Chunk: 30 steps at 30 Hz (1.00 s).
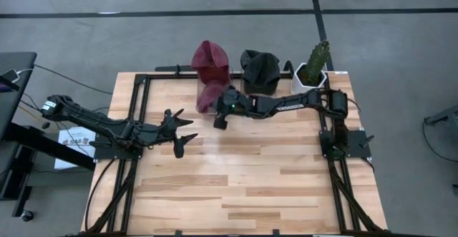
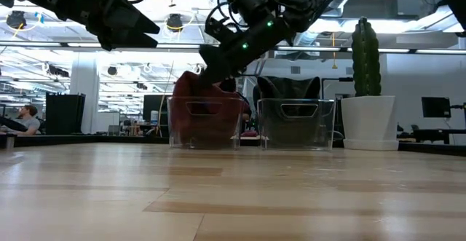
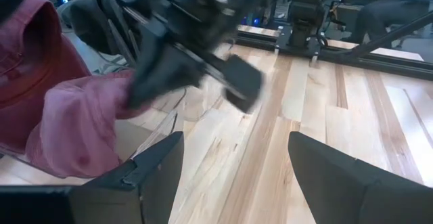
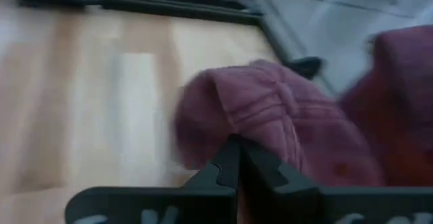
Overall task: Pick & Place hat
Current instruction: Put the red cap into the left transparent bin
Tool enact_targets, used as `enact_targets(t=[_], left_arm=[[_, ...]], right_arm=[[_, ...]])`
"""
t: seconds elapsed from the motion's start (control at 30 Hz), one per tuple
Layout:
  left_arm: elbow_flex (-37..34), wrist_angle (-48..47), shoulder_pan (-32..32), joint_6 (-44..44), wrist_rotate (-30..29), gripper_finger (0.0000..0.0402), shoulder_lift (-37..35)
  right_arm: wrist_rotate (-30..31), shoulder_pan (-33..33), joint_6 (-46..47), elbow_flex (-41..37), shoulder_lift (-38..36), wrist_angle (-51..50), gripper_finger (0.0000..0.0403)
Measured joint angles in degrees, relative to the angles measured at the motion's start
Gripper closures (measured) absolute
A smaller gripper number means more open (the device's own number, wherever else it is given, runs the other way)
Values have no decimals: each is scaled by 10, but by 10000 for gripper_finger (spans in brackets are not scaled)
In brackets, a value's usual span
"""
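No text can be read anywhere except TROSSEN on the right arm. A white sheet beside the counter carries dark print. It is too small to make out.

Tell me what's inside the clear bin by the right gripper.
The clear bin holds red hats. The right gripper, shut, pinches one red hat at its rim. How many lie deeper inside is hidden.

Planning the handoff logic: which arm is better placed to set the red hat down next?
The right. Its hand is shut on the red hat at the rim of the clear bin. The left hand hangs open over bare table, holding nothing.
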Motion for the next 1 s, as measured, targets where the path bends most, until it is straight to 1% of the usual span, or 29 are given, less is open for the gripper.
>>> enact_targets(t=[0.17, 0.23, 0.5, 0.77, 0.9, 1.0], left_arm=[[0, 0, 0, 0, 0, 137, 0], [0, 0, 0, 0, 0, 137, 0], [0, 0, 0, 4, 0, 137, 0], [0, 3, 1, 4, 0, 137, 0], [0, 4, 1, 4, 0, 137, 0], [0, 4, 1, 4, 0, 137, 0]], right_arm=[[44, -26, -29, 2, 0, 29, 403], [50, -37, -40, 2, 0, 49, 403], [50, -80, -72, 2, -1, 117, 403], [43, -121, -74, 52, -2, 120, 403], [41, -142, -73, 75, -2, 102, 403], [25, -156, -67, 79, -2, 89, 403]])
